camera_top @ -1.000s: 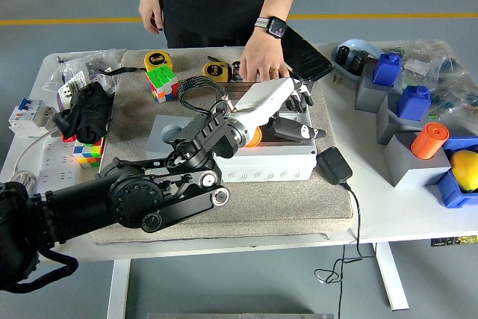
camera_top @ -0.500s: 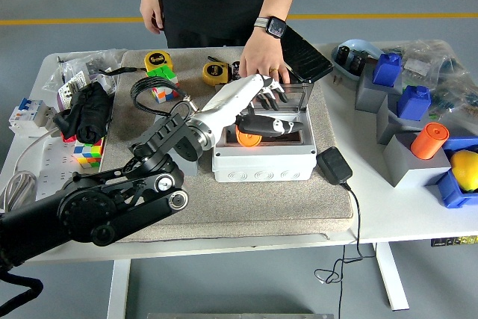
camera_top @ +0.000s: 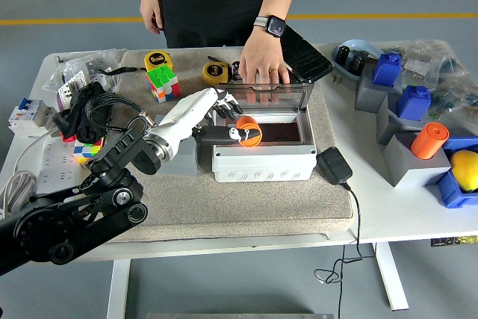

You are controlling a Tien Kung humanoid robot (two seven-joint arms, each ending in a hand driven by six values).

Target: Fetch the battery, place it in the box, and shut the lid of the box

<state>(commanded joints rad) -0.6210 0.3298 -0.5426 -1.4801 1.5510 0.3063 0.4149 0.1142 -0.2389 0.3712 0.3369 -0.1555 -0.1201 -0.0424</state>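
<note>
**Battery at the box's edge**

We see our left hand (camera_top: 216, 113), fingers loosely spread and holding nothing, beside the orange battery (camera_top: 249, 131) lying in the open grey box (camera_top: 261, 162). A person's hand (camera_top: 261, 65) steadies the upright clear lid (camera_top: 272, 95).

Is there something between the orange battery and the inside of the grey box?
Nothing visible blocks it. The orange battery lies inside the open grey box at its left end, with the left hand over the box's left edge beside it. The clear lid stands raised at the far side, under the person's hand.
</note>
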